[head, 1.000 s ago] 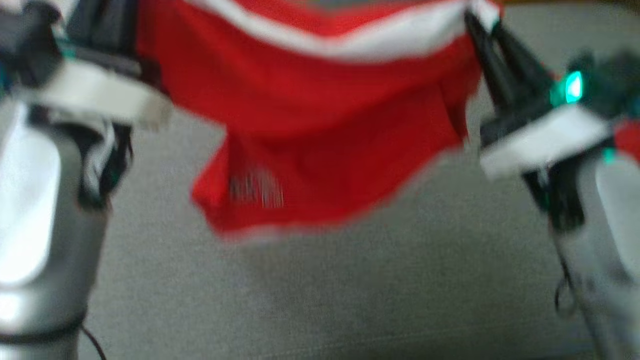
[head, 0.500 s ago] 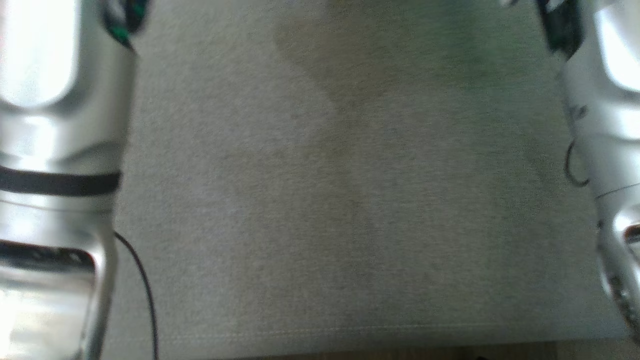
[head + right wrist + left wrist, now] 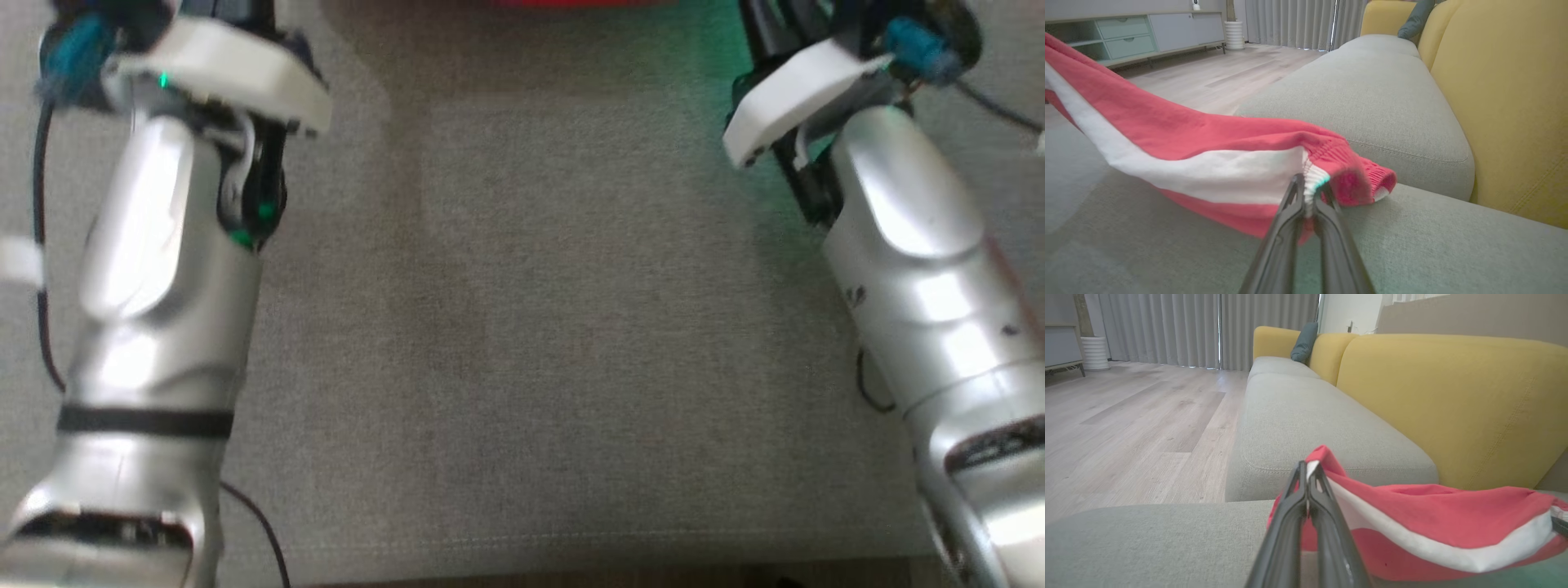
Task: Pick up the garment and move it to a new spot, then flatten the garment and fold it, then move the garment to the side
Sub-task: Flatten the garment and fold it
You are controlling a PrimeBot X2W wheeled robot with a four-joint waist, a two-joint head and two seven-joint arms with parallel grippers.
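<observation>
The garment point(image 3: 1433, 522) is red cloth with a white band, stretched between my two grippers low over a grey sofa cushion point(image 3: 522, 327). In the left wrist view my left gripper point(image 3: 1306, 467) is shut on one end of the white band. The right wrist view has my right gripper point(image 3: 1308, 183) shut on the gathered elastic edge of the garment point(image 3: 1188, 134), whose red tip touches the cushion. The head view catches just a red sliver of the garment point(image 3: 584, 2) at the top edge, between my two silver forearms.
A yellow sofa backrest point(image 3: 1453, 400) rises behind the cushion. A second grey seat cushion point(image 3: 1310, 420) continues beyond it. Wooden floor point(image 3: 1126, 416) lies off the sofa's front, with a low cabinet point(image 3: 1126, 32) across the room. The cushion's front seam point(image 3: 522, 543) runs along the bottom of the head view.
The head camera has swung, so the garment that hung mid-picture a second ago is now a red sliver at the top edge. Both grippers still hold it.
</observation>
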